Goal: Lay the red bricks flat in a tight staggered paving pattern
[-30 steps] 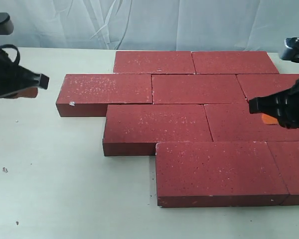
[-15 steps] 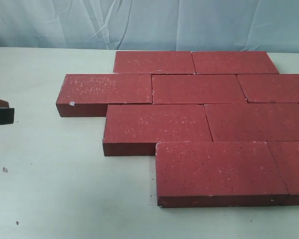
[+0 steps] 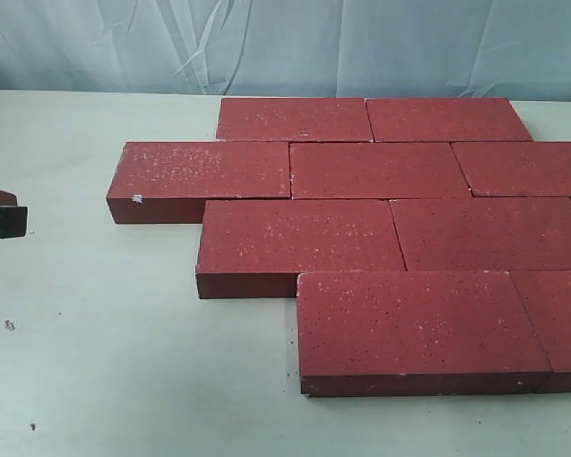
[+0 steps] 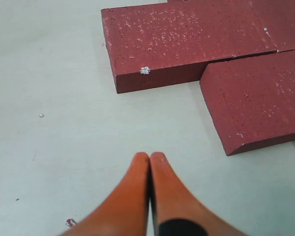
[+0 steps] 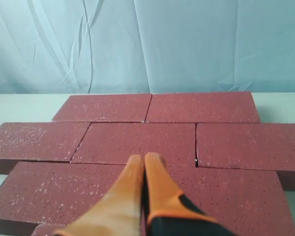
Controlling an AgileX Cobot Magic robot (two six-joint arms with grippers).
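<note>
Several red bricks [image 3: 381, 209] lie flat on the pale table [image 3: 95, 362] in four staggered rows, edges close together. The leftmost brick [image 3: 205, 171] has a small white chip [image 3: 137, 198] on its near side; the left wrist view shows that brick [image 4: 187, 44] too. My left gripper [image 4: 150, 156] is shut and holds nothing, well above bare table to the left of the bricks; only its dark tip [image 3: 2, 217] shows at the exterior view's left edge. My right gripper [image 5: 144, 158] is shut and holds nothing, hovering above the bricks [image 5: 142, 142]. It is out of the exterior view.
A pale blue curtain [image 3: 266, 43] hangs behind the table. Small red crumbs [image 3: 9, 325] lie on the table at the front left. Bare tabletop stretches left of and in front of the bricks. The paving runs off the right edge of the exterior view.
Both arms have pulled away from the bricks since a second ago: the left to the left edge, the right out of the exterior view. The bricks have not moved.
</note>
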